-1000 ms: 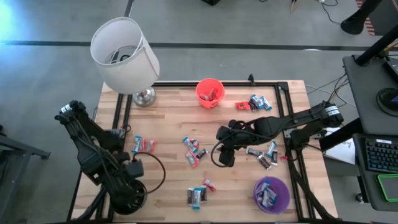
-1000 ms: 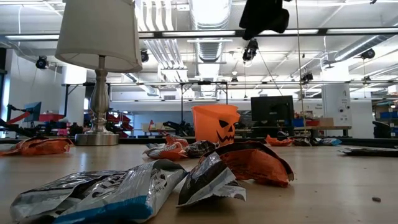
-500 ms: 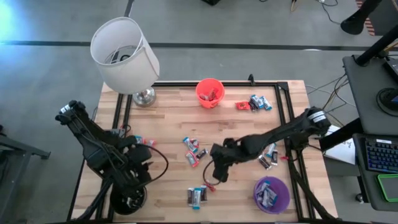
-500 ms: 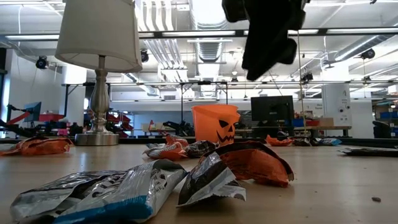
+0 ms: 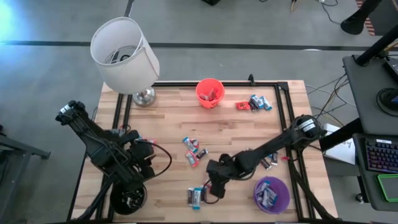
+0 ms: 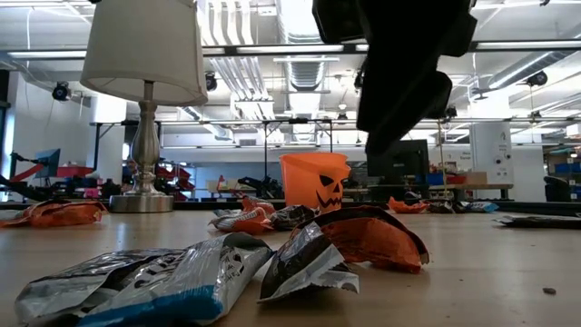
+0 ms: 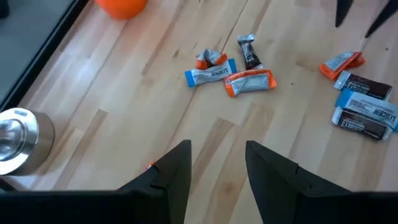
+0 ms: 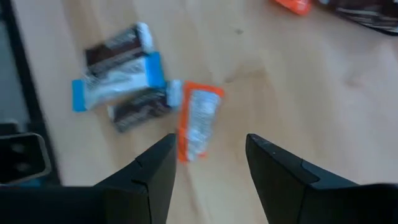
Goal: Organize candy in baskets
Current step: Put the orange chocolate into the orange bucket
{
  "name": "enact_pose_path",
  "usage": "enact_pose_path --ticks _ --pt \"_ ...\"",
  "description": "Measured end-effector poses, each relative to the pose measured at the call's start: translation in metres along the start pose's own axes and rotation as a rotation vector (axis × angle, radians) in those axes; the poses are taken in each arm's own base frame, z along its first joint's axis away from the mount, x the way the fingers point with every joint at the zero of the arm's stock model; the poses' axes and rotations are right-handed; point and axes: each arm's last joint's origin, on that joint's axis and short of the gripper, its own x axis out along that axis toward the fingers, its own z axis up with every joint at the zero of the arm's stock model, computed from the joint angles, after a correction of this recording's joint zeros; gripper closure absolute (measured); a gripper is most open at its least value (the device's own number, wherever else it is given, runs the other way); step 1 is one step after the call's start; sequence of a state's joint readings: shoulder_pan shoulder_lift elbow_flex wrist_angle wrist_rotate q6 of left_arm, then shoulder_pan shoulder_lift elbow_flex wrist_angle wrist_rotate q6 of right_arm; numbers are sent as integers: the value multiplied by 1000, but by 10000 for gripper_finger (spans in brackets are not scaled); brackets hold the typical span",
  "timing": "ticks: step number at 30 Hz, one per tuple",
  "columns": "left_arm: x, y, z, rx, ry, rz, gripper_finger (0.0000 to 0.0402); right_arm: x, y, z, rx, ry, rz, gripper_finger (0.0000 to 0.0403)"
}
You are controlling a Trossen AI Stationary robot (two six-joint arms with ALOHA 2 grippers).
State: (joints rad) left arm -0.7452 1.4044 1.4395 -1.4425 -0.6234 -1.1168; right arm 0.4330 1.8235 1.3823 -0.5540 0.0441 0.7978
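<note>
An orange-wrapped candy (image 8: 198,119) lies on the table (image 5: 249,127), low and centre in the high view, touching the dark and blue bars (image 5: 197,196). The right hand (image 5: 214,186) hovers over it, released and empty. Best to straddle the wrapper squarely, descend straight, avoid nudging neighbours. The left hand (image 7: 214,165), released, waits lower left.

**Candy scattered, three buckets placed**

The orange-red bucket (image 5: 209,92) stands upright at the counter's far edge, candy inside. The purple bucket (image 5: 272,193) at the near right holds several wrapped pieces; the black one (image 5: 129,198) sits near left. Loose candies (image 5: 193,151) lie mid-counter (red, blue, dark wrappers), others (image 5: 196,196) nearer the front edge.
</note>
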Motion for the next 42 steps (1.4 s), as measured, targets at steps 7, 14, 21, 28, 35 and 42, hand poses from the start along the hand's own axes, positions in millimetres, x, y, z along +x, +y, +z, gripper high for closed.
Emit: enact_pose_path --ticks 7,14,21,28,35,42 --pt "0 1 1 9 -41 21 267 16 13 -5 -5 -35 58 220" --pt "0 1 1 42 -42 23 267 28 15 -10 17 -24 43 220" --pt "0 1 1 65 -41 24 267 49 10 -18 40 18 -3 219" --pt "0 1 1 89 -41 24 267 62 7 -22 43 41 -30 221" --pt "0 1 1 98 -41 25 267 64 5 -23 44 48 -41 275" --pt "0 1 1 115 -40 25 267 61 6 -22 43 48 -36 367"
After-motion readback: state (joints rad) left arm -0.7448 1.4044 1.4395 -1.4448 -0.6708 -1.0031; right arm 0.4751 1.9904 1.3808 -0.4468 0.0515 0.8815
